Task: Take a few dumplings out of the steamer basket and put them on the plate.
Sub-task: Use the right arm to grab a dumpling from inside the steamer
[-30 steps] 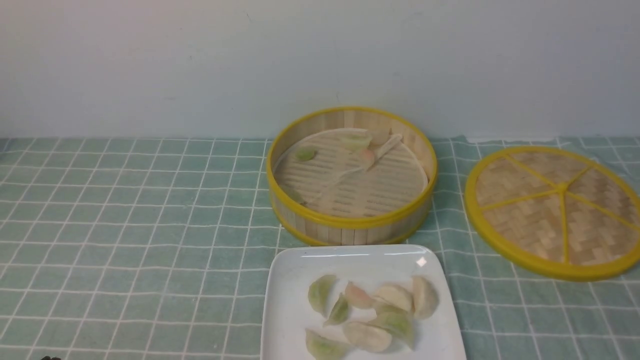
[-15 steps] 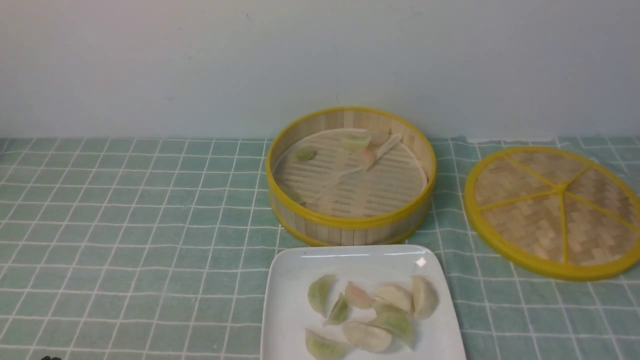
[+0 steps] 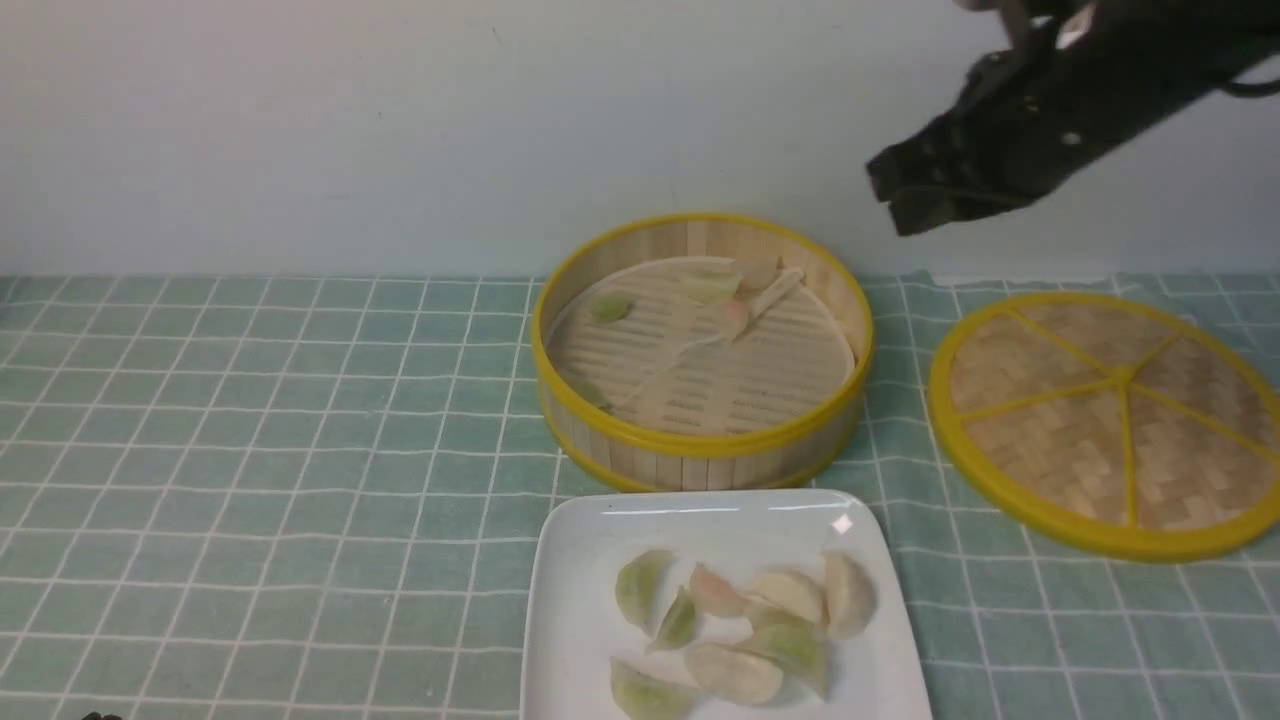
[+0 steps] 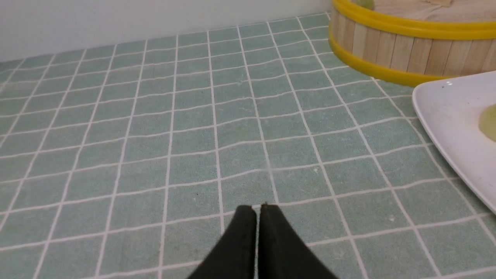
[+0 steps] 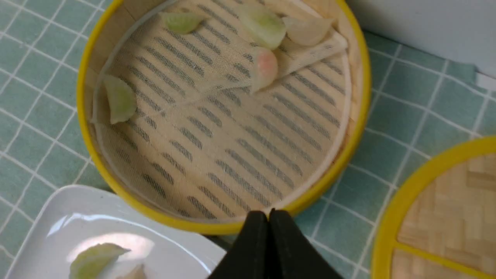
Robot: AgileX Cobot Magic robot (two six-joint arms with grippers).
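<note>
The steamer basket (image 3: 700, 447) stands at the table's middle back and holds several dumplings: a green one (image 3: 610, 307), a pale green one (image 3: 712, 282), a pink one (image 3: 735, 316). In front of it the white plate (image 3: 575, 610) carries several dumplings (image 3: 790, 596). My right gripper (image 3: 885, 200) hangs high above the basket's right rim, shut and empty. The right wrist view shows that gripper (image 5: 268, 213) over the basket's rim (image 5: 83, 116), with the pink dumpling (image 5: 264, 68) inside. My left gripper (image 4: 254, 209) is shut over the cloth, left of the plate (image 4: 449, 112).
The flat woven lid (image 3: 1110, 420) with yellow spokes lies right of the basket, close to its wall. A green checked cloth (image 3: 250, 450) covers the table. A pale wall rises right behind the basket.
My right arm has come into the front view from the upper right; it was out of sight before. Basket, plate and dumplings have not moved.
</note>
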